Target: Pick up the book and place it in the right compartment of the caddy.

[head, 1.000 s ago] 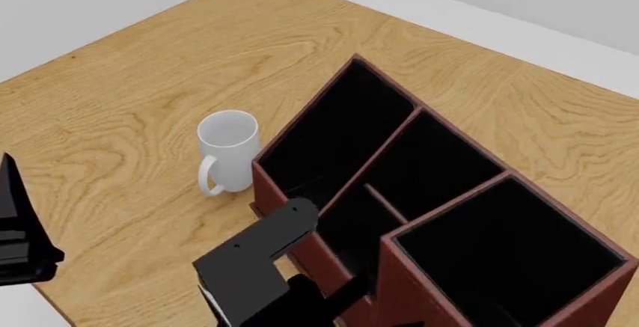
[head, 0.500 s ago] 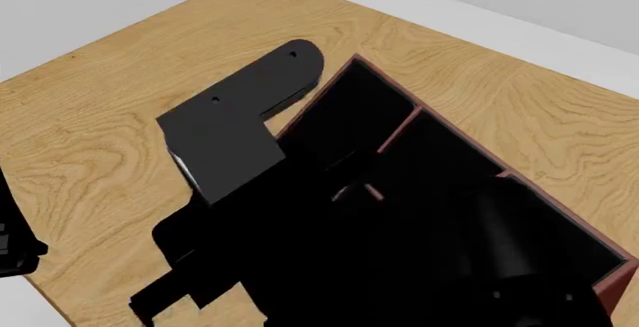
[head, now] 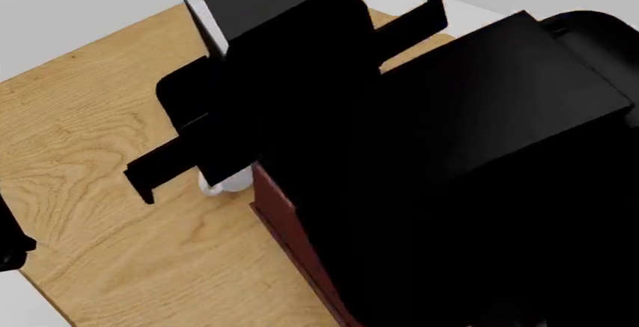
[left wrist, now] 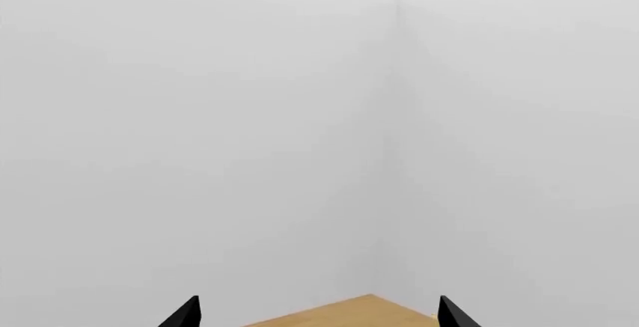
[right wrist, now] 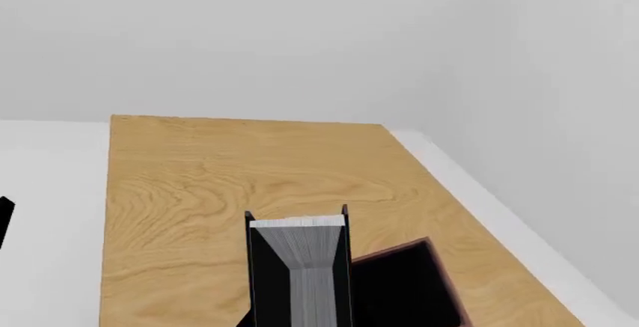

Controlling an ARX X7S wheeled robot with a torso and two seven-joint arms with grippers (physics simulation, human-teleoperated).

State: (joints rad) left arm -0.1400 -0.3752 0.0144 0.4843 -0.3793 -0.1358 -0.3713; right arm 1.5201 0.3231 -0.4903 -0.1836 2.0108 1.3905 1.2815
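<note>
My right gripper [right wrist: 298,218] is shut on the book [right wrist: 299,267]. The book is black and stands upright between the jaws, white page edges facing the camera, held high above the table. A corner of the reddish-brown caddy [right wrist: 399,286] with its black inside shows just beside and below the book; I cannot tell which compartment it is. In the head view my right arm [head: 450,155] covers most of the caddy, leaving only a strip of its wall [head: 283,218], and the right compartment is hidden. My left gripper [left wrist: 317,315] is open and empty, facing the wall.
A white mug [head: 226,180] stands on the wooden table [head: 90,117] just left of the caddy, mostly hidden by my arm. The table's far edge [right wrist: 250,120] and corner [left wrist: 352,310] meet white floor and walls. My left arm [head: 10,246] sits at the table's near left edge.
My right arm has swung up and across the head view with the book, and now covers the caddy and most of the mug. The left arm has barely moved.
</note>
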